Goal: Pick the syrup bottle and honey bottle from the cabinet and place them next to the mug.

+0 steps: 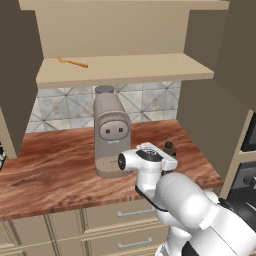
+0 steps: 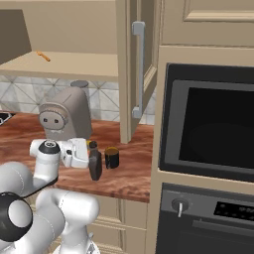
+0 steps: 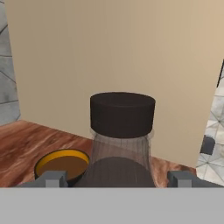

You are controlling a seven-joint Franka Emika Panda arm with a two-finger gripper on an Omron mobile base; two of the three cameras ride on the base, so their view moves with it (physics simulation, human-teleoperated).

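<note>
Kitchen corner: reddish-brown wood-grain worktop [image 1: 55,175] running under a beige wall cabinet [image 1: 125,70], grey-white patterned tile backsplash [image 1: 60,107] between them. Cabinet doors stand open, dark brown on the inside; its light tan shelf carries a thin orange stick-like item [image 1: 73,62], too small to identify. Beige drawer fronts with metal handles [image 1: 131,214] sit below the worktop edge. In the right base view a built-in black oven [image 2: 208,124] sits in a beige tall unit to the right, control panel with a knob [image 2: 179,206] under it.

Grey coffee machine [image 1: 111,132] stands upright mid-worktop, back near the tiles.

Syrup bottle [image 2: 95,165] stands upright on the worktop, right of the coffee machine, near the front edge. Mug [image 2: 112,158] sits just beside it on its right, slightly further back; touching or a hair apart, can't tell. A small dark item with a yellowish top [image 2: 92,145] is just behind the bottle, mostly hidden by it; could be the honey bottle, can't confirm.

Tool [image 3: 118,177] is at the syrup bottle: in the hand view the two fingertips [image 3: 51,178] sit either side of the bottle body, black cap [image 3: 122,113] centred between them. Jaws are apart around it; whether the pads actually touch the bottle can't be told. Hand view also shows the mug's tan top with yellow rim left of the bottle, beige cabinet panel behind.
</note>
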